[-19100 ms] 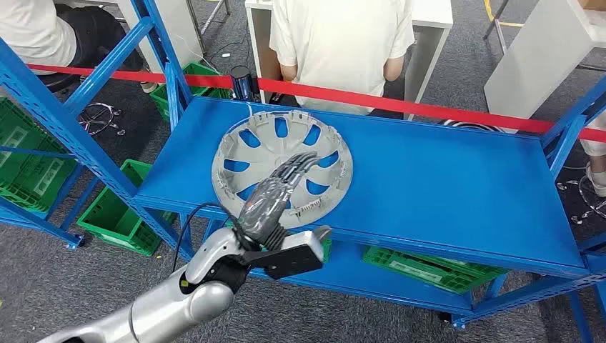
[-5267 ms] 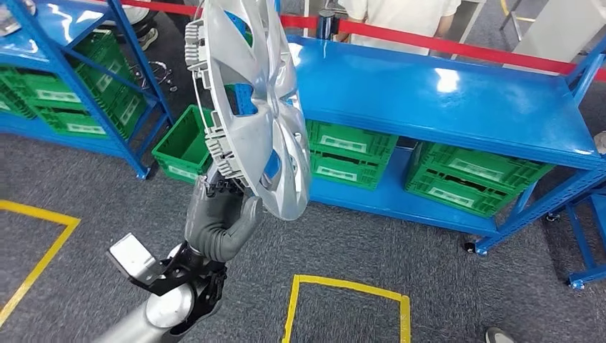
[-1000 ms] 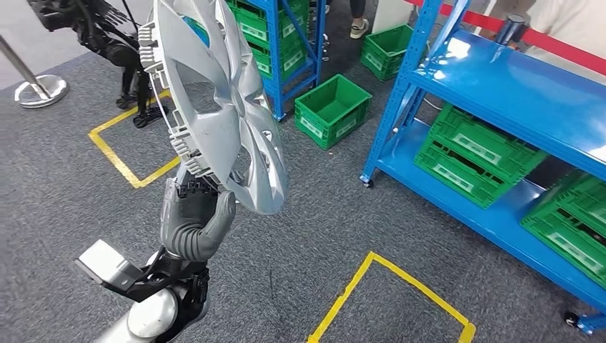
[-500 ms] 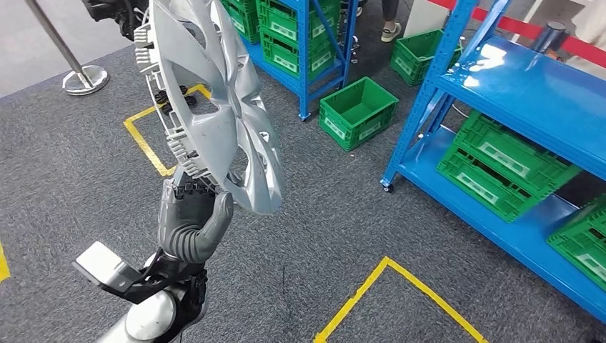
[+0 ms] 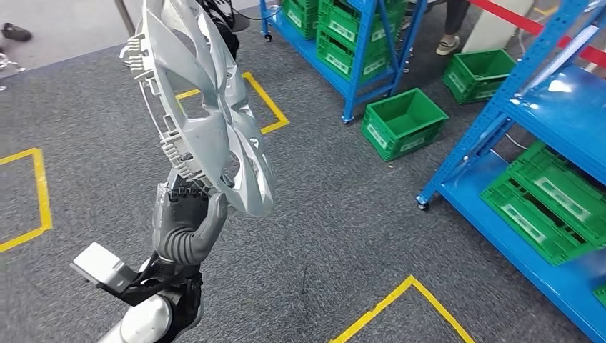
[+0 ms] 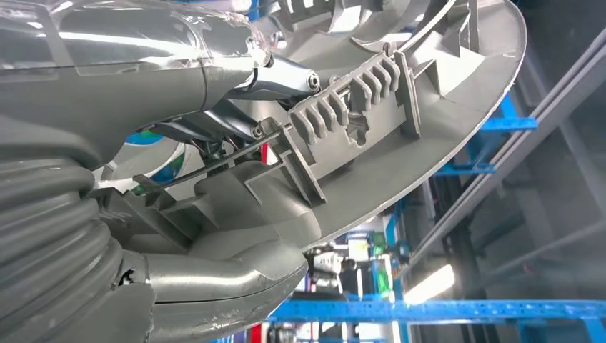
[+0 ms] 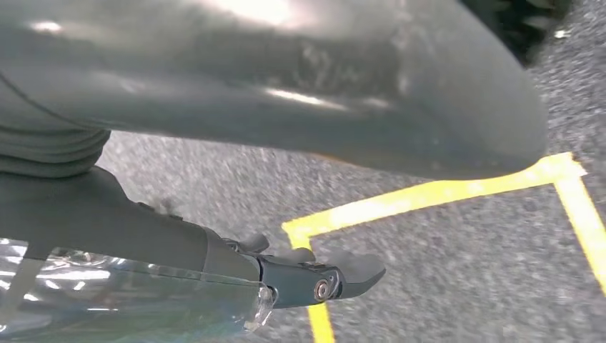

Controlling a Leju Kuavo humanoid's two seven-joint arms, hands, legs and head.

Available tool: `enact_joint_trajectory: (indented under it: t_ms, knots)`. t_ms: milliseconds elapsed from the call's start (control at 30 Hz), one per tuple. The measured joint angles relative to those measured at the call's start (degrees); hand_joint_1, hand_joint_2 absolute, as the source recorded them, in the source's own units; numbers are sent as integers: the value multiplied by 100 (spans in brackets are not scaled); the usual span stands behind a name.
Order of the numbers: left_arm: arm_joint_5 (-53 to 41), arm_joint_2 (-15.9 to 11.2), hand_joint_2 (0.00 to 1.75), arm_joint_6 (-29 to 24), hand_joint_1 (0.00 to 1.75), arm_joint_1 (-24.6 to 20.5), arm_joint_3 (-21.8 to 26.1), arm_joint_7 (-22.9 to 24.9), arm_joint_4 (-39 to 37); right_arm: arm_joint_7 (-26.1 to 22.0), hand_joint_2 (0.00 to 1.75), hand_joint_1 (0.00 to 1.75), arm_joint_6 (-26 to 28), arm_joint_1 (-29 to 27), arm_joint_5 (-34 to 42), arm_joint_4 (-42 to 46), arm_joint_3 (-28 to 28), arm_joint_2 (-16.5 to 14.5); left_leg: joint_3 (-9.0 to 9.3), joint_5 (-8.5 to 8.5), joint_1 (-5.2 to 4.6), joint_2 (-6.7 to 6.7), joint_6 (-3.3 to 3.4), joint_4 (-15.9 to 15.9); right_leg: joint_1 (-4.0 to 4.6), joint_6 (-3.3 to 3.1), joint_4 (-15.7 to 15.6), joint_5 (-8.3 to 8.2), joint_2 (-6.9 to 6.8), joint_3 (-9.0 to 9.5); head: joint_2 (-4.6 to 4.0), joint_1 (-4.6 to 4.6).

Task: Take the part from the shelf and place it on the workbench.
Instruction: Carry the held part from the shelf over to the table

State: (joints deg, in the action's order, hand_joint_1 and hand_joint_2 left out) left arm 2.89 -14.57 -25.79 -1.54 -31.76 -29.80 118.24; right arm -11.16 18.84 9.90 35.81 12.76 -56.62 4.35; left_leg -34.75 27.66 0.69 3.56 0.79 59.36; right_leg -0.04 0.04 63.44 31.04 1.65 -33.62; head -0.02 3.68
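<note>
Silver wheel cover (image 5: 204, 107): held upright on edge, raised above grey carpet floor (image 5: 336, 214), well apart from blue shelf (image 5: 564, 114).
Left hand (image 5: 182, 225): grips cover's lower rim, thumb on front face, dark fingers behind ribbed back side.
Right hand (image 7: 214, 179): above carpet and yellow floor tape (image 7: 429, 196); nothing seen in it, fingers partly visible, degree of opening cannot be told.
Green crates (image 5: 404, 121): two on floor, others on shelf tiers.
</note>
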Motion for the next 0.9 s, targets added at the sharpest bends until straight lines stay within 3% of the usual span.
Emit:
enact_joint_trajectory:
  t_ms: [67,133,200,267,300,367,400,433,500,567,600,667,733,833,867,900]
  knots:
    - [-43,-2,175,2,175,26,15,39,57,-49,0,0,21,4,-73,2,-3,-5,-32,-23,13,97,-46,5,16,-68,-475,-143,129,206,0,-3]
    - [-76,-8,175,-3,175,70,31,133,119,-73,0,0,63,13,-142,8,-10,-26,-68,-60,24,173,-119,-11,23,-81,-566,-130,97,236,0,-8]
    - [-54,-35,175,-8,175,136,41,209,166,-76,0,0,116,11,-154,17,-13,-67,-121,10,2,11,-177,57,1,-96,-663,-186,4,263,0,12]
    - [-7,-61,175,13,175,169,42,207,184,-74,0,0,153,-13,-126,21,-10,-95,-324,323,-8,-278,-217,500,-17,-121,-743,-242,-106,283,0,47]
    - [18,-66,175,31,175,169,40,187,185,-70,0,0,163,-32,-111,20,-9,-96,-478,517,2,-352,-239,848,-15,-134,-751,-249,-158,282,0,63]
    - [69,-70,175,73,175,170,38,129,176,-59,0,0,174,-76,-74,18,-8,-96,-710,715,29,-368,-283,1392,-13,-132,-744,-246,-271,279,0,66]
    - [97,-71,175,91,175,165,38,93,167,-56,0,0,183,-92,-53,17,-8,-95,-701,660,41,-378,-300,1410,-14,-123,-738,-240,-323,280,0,66]
    - [127,-71,175,113,175,153,38,56,153,-55,0,0,197,-101,-21,17,-9,-95,-579,510,50,-411,-312,1207,-17,-106,-725,-229,-370,281,0,66]
    - [173,-71,175,163,175,92,36,-3,123,-73,0,0,241,-102,56,17,-8,-91,-164,188,39,-640,-318,483,-10,-44,-670,-186,-445,278,0,75]
    - [193,-70,175,233,175,6,32,-25,96,-112,0,0,282,-91,131,17,-5,-84,65,90,13,-823,-247,49,19,21,-604,-138,-509,268,0,72]
    - [196,-72,175,271,175,-36,30,-20,81,-130,0,0,292,-86,153,17,-3,-80,72,112,-5,-821,-199,12,30,43,-591,-127,-545,270,0,65]
    - [193,-74,175,342,175,-120,26,20,56,-152,0,0,297,-77,167,18,-1,-79,51,84,-4,-694,-114,5,14,83,-581,-103,-599,282,0,45]
    - [179,-72,175,387,175,-231,20,79,42,-154,0,0,302,-72,155,19,-1,-87,27,48,9,-558,-48,-5,-13,140,-365,91,-465,206,0,37]
    - [108,-71,175,410,175,-359,14,160,38,-172,0,0,315,-66,145,20,-2,-106,-24,5,5,-337,20,-7,-29,174,708,663,-219,-253,0,14]
    - [86,-73,175,410,175,-379,14,185,34,-178,0,0,323,-65,145,20,-2,-113,-34,-4,-3,-258,33,-7,-29,166,999,752,-202,-383,0,11]
    - [73,-74,175,410,175,-389,14,203,30,-179,0,0,333,-60,145,20,-2,-118,-36,-11,-12,-176,41,-6,-29,148,1080,713,-192,-421,0,9]
